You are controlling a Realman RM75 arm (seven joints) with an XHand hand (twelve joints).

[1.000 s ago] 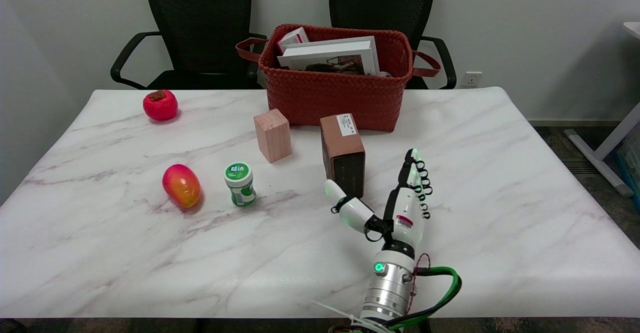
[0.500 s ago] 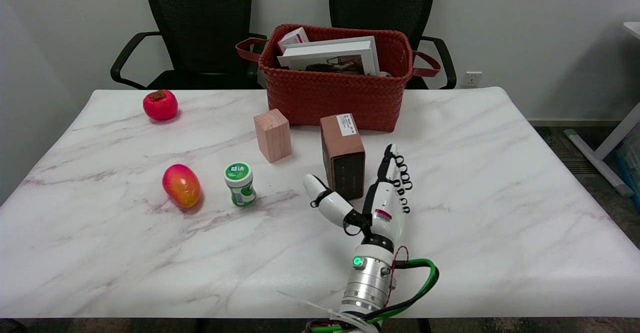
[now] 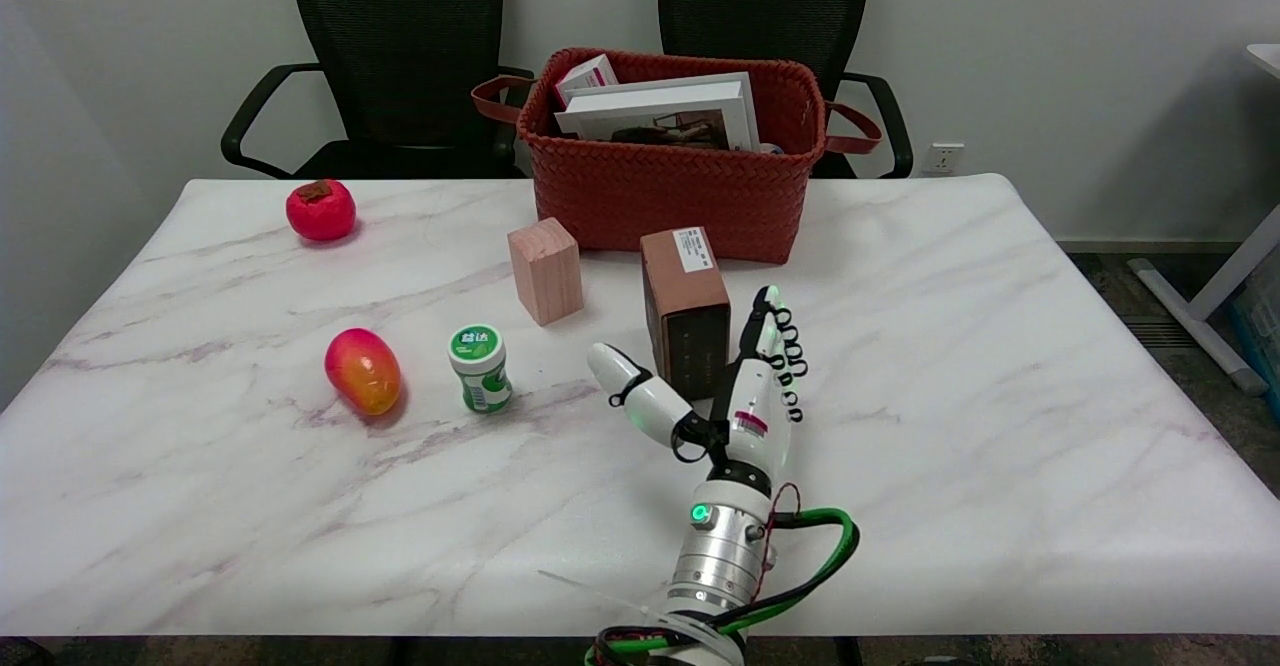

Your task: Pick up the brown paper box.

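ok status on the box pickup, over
Robot hand open, thumb and fingers either side of the box's near end. Box upright on table, not gripped. Nothing in the way.

The robot hand [image 3: 735,401] has glossy white shells over black jointed parts, with black ring-like loops running along the edges of its fingers [image 3: 775,331]. Its thumb [image 3: 630,396] is white, banded by a black joint. A small red-and-white label sits on the back of the palm. Below it, the wrist [image 3: 715,556] is a ribbed silver cylinder with a glowing green light. A green cable [image 3: 825,571], thin red wires and a white zip tie trail from it.
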